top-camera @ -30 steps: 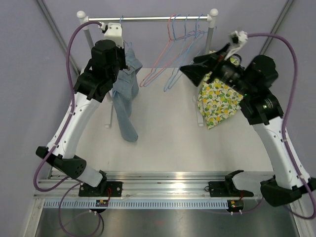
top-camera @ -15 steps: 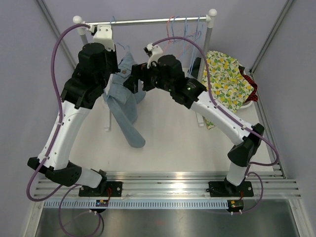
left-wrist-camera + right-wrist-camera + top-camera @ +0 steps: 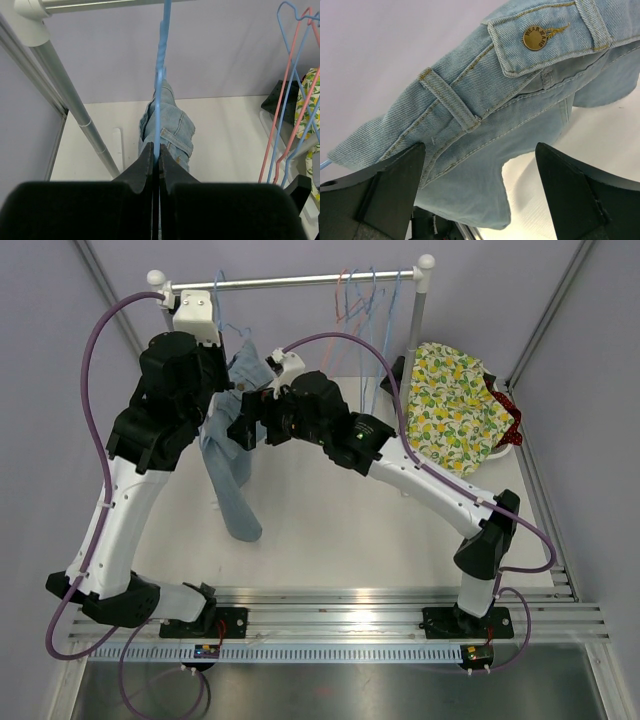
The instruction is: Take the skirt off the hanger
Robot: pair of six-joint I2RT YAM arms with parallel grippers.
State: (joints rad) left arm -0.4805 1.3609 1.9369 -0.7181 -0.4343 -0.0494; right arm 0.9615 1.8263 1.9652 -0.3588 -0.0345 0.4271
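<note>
Our left pincer (image 3: 156, 150) is clamped on the thin light-blue wire hanger (image 3: 160, 75), its two black fingers pressed together on the wire just above the garment. The wire runs from there straight up to the silver metal clothes rail (image 3: 290, 280). We judge this grip is there to steady the hanger, so that a pull on the cloth does not swing it or drag it along the rail.

The pale blue denim skirt (image 3: 228, 470) is draped over that hanger at the left end of the rail. Its long fold hangs down above the white desk (image 3: 330, 520), and we cannot tell whether it touches the surface.

Our right pincer (image 3: 480, 150) reaches across from the right side with its fingers spread wide apart, holding nothing. In the right wrist view the waistband fills the space ahead of it, with the brass snap button (image 3: 533, 40) and a stitched belt loop (image 3: 449, 100) in plain sight. That thick, doubled edge seems the sensible place to bite, being firmer than the loose fabric below.

The empty pink and blue wire hangers (image 3: 360, 300) hang further right, apart from the work, and the yellow lemon-print cloth (image 3: 455, 405) lies heaped at the far right.
</note>
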